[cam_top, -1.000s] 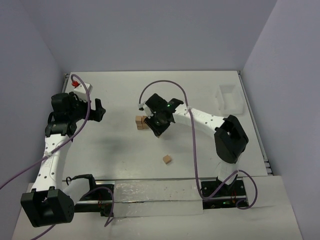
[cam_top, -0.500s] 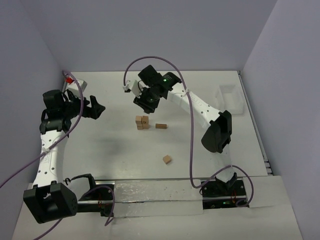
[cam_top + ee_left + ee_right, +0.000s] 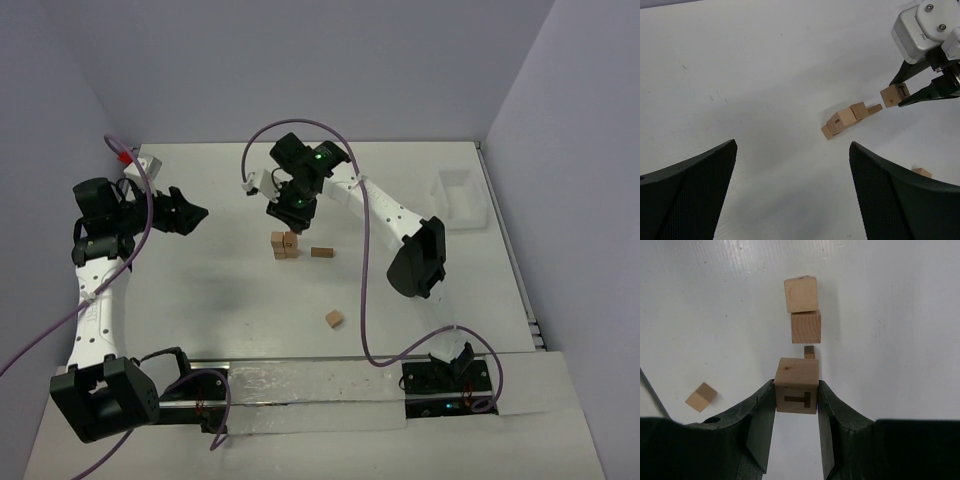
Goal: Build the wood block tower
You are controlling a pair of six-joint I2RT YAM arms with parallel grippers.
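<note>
My right gripper [image 3: 796, 390] is shut on a wood block [image 3: 796, 385], a tan cube with a dark T on its side, and holds it above the table. In the top view that gripper [image 3: 292, 208] hangs just behind the tower [image 3: 285, 243]. The tower [image 3: 845, 120] is only a low cluster of wood blocks [image 3: 806, 326]. A short cuboid [image 3: 321, 252] lies just to its right. One loose cube [image 3: 334, 319] lies nearer the arm bases. My left gripper [image 3: 190, 215] is open and empty, well left of the blocks, its fingertips [image 3: 852, 147] wide apart.
A white plastic tray [image 3: 460, 198] stands at the table's right edge. Purple cables loop above both arms. A white box with a red part [image 3: 140, 163] sits on my left wrist.
My right gripper has risen off the cluster and moved back with the T block, uncovering the short cuboid. My left arm has risen a little and turned its gripper.
</note>
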